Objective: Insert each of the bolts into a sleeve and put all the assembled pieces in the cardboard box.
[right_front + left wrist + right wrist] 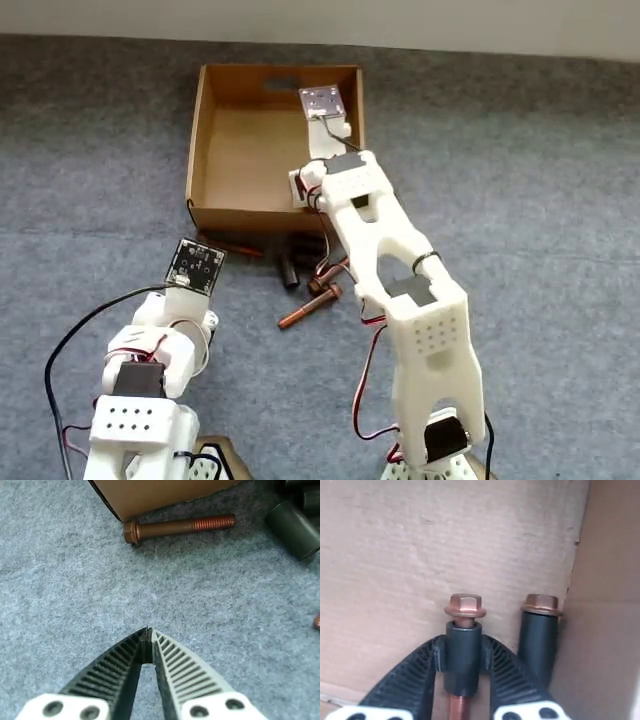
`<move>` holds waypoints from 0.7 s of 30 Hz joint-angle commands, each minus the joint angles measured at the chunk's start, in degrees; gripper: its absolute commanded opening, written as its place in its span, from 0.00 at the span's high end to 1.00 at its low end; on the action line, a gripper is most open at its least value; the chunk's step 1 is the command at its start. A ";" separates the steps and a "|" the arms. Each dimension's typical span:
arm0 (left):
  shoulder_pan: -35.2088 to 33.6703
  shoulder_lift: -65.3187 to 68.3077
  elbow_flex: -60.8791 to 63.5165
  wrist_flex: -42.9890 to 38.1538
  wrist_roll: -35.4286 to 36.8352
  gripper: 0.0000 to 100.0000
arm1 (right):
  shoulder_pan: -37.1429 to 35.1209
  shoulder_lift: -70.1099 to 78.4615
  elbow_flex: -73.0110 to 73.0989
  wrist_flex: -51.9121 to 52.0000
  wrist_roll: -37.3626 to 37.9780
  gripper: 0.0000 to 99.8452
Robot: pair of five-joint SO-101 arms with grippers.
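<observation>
- Presently, right end effector (pixel 463 650): ribbed black fingers clamped on either side of a sleeve (pixel 463 662), a smooth black cylinder.
- Bolt (pixel 465 605) in that sleeve: copper-coloured, its flanged hex head just clear of one end and its threaded shank out of the other.
- Cardboard box (pixel 445 540): plain brown corrugated board, open at the top. The held piece is inside it, over the floor.
- Second assembled piece (pixel 539 640): a black sleeve with a copper hex head on its end, lying in the box just beside the held one and close against a side wall.
- Left end effector (pixel 148 635): fingers together, tips meeting, nothing between them, over the grey, felt-like surface (pixel 75 580).
- Loose bolt (pixel 177 526): copper, lying flat on the surface beside the box's outer corner, apart from the left end effector.
- Loose sleeve (pixel 295 527): dark cylinder on the surface near the bolt's threaded end.
- Right arm (pixel 390 250): white, stretched forward over the box's front wall, wrist inside.
- Left arm (pixel 150 370): white, folded short, wrist tipped down in front of the box.
</observation>
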 commanded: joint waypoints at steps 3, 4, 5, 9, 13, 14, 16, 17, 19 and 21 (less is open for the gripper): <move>0.57 -0.57 -0.22 -1.05 -0.35 0.99 | 1.10 -1.27 -4.70 0.75 0.70 0.94; 0.57 -0.57 -0.22 -1.05 -0.35 0.99 | 1.45 -1.27 -5.49 1.63 0.70 0.93; 0.57 -0.57 -0.22 -1.05 -0.35 0.99 | 1.71 -1.27 -6.81 2.51 0.70 0.93; 0.57 -0.57 -0.22 -1.05 -0.35 0.99 | 2.59 -1.19 -12.62 6.37 0.79 0.93; 0.57 -0.57 -0.22 -1.05 -0.35 0.99 | 2.77 -1.01 -16.31 9.36 5.80 0.93; 0.57 -0.57 -0.22 -1.05 -0.35 0.99 | 2.77 -0.92 -16.75 9.80 6.86 0.93; 0.57 -0.57 -0.13 -1.05 -0.35 0.99 | 2.77 -0.84 -16.57 9.98 7.65 0.93; 0.57 -0.57 -0.13 -1.05 -0.35 0.99 | 2.77 -0.84 -16.57 9.98 7.74 0.93; 0.57 -0.57 -0.13 -1.05 -0.35 0.99 | 2.77 -0.75 -16.48 9.98 7.56 0.93; 0.57 -0.57 -0.13 -1.05 -0.35 0.99 | 2.68 -0.75 -16.40 9.98 7.47 0.93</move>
